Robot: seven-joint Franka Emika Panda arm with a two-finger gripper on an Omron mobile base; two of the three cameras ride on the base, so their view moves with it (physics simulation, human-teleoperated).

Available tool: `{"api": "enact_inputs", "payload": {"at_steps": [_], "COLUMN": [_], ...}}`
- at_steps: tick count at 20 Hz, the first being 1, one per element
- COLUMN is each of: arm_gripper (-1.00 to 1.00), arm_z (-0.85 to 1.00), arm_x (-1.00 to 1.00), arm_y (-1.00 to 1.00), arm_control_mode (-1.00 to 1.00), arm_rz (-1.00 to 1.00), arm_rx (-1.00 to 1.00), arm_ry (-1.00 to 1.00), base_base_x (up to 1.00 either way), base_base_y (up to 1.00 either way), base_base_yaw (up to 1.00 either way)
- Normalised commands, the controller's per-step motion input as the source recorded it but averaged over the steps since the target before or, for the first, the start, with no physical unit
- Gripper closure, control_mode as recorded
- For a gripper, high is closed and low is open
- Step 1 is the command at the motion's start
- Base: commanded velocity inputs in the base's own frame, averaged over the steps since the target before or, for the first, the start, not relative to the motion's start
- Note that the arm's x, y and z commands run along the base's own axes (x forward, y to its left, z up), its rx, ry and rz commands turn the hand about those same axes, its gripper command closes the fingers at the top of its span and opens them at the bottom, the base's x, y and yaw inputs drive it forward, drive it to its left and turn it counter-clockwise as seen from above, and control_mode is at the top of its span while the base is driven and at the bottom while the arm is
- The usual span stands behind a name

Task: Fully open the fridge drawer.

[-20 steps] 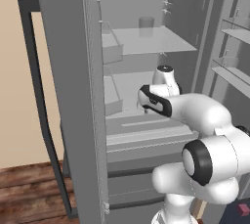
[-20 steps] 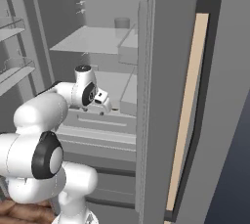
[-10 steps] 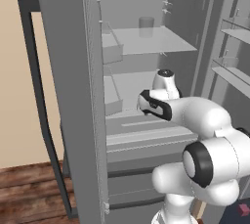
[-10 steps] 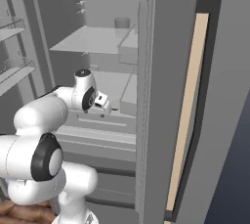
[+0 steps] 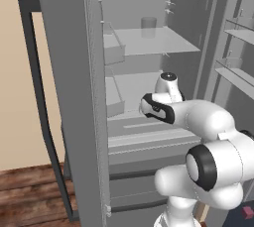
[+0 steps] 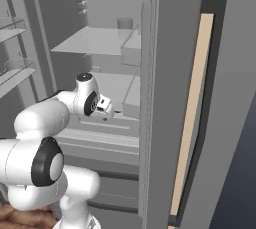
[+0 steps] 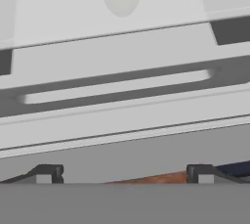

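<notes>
The fridge [image 5: 69, 72] stands open in front of me. Its light grey fridge drawer [image 5: 144, 141] [image 6: 102, 140] spans the inner width below the lower shelf. In the hand view the fridge drawer [image 7: 122, 115] faces the camera, and its long horizontal groove handle [image 7: 117, 88] runs across the middle. My gripper [image 5: 145, 107] [image 6: 109, 109] [image 7: 123, 173] hangs just above and in front of the drawer's top edge. It is open, with its fingertips [image 7: 46, 171] far apart, nothing between them, and below the groove in the picture.
A glass [image 5: 148, 25] [image 6: 124, 23] stands on the upper translucent shelf. Small grey side bins [image 5: 115, 52] [image 6: 132, 48] line the inner wall. Darker, taller front panels [image 5: 134, 186] sit under the drawer. Door shelves [image 5: 238, 28] [image 6: 12, 23] jut out beside the arm.
The hand has sunk a little toward the drawer's front. The drawer and the rest of the fridge have not moved.
</notes>
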Motion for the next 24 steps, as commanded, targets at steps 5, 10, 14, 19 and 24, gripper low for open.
{"api": "enact_inputs", "payload": {"at_steps": [5,10,14,19,24], "arm_gripper": [-1.00,-1.00,-1.00,-1.00,-1.00], "arm_z": [0.00,0.01,0.04,0.02,0.00], "arm_x": [0.07,0.15,0.27,0.24,0.07], "arm_y": [0.00,0.00,0.01,0.03,0.00], "arm_control_mode": [-1.00,-1.00,-1.00,-1.00,-1.00], "arm_rz": [0.00,0.00,0.00,0.00,0.00], "arm_rx": [0.00,0.00,0.00,0.00,0.00], "arm_ry": [0.00,0.00,0.00,0.00,0.00], "base_base_x": [0.00,0.00,0.00,0.00,0.00], "base_base_y": [0.00,0.00,0.00,0.00,0.00], "base_base_yaw": [0.00,0.00,0.00,0.00,0.00]}}
